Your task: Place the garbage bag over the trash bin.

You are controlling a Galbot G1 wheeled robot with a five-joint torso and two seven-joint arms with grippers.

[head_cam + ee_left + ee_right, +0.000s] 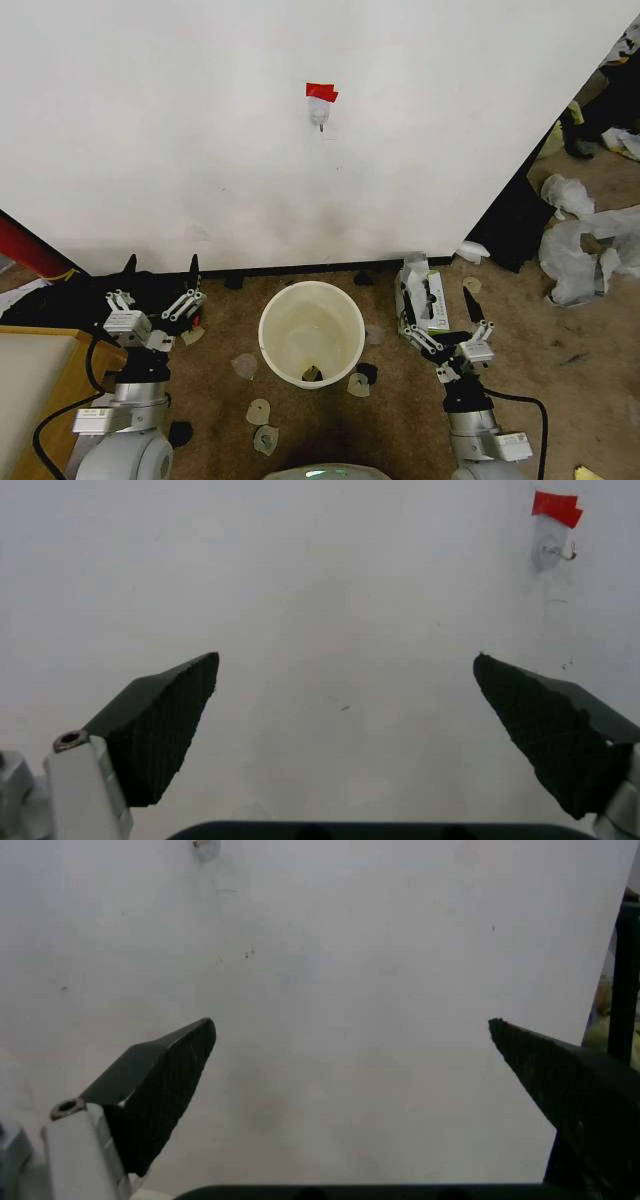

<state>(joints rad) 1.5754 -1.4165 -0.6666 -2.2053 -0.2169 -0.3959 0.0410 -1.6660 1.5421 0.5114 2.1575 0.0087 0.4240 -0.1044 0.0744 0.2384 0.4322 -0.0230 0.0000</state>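
**Head view: both grippers wide open, bin unlined**

Head view: trash bin [311,333] upright on brown floor, centred just in front of robot, close to white wall [250,130]. Rim bare, no film draped on it. Small dark bit lies at the bin's bottom. Can't pick out the garbage bag anywhere, so no location for it.

Left gripper [160,272] sits left of bin, apart from it, fingers pointing at the wall, spread wide, holding nothing. Left wrist view confirms: two black textured pads [165,724] far apart w/ plain wall between, red tape w/ small hook [556,525] upper on wall.

Right gripper [440,292] right of bin, also clear of it, jaws wide, empty. Small green and white box [434,300] on floor directly under/behind it; contact can't tell. Right wrist view: pads [160,1084] wide apart, facing wall.

Misc: flat round scraps [258,410] scattered on floor around bin base. Heaps of thick white plastic sheeting [585,240] well off to the right. Wooden table corner [40,385] beside left arm.
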